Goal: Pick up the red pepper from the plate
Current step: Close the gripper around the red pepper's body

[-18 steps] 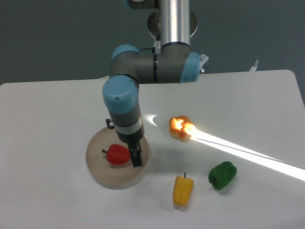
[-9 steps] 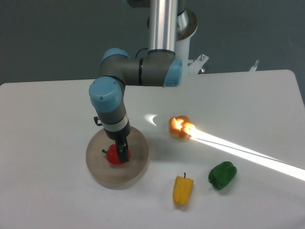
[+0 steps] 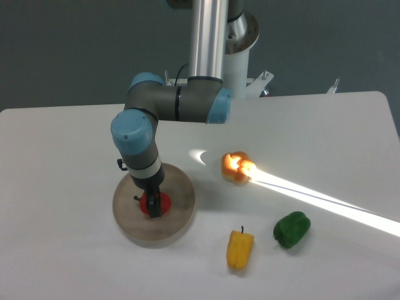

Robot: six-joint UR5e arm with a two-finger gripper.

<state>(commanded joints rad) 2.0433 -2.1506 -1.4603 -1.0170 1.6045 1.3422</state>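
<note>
Tool (image 3: 153, 208) down on the plate (image 3: 177, 224), dark fingers set over the red pepper (image 3: 160, 202); only slivers of red visible on either side of the front finger. Cannot tell whether pinched on the pepper or merely straddling it. Red pepper sitting near the plate's middle, slightly left of centre, small dark stem poking out to its left. Plate resting on the white counter (image 3: 62, 156), toward the front left. Arm (image 3: 172, 103) reaching down from a vertical silver column at the back, elbow bent leftward, blue-capped wrist directly above the plate.

Elsewhere on the counter: orange pepper (image 3: 236, 169) to the right of the plate, apart from it, caught in a bright streak of light running off to the right edge. Yellow pepper (image 3: 239, 248) near the front, right of the plate, stem pointing up. Green pepper (image 3: 291, 229) just beside the yellow one, further right, not touching it.
</note>
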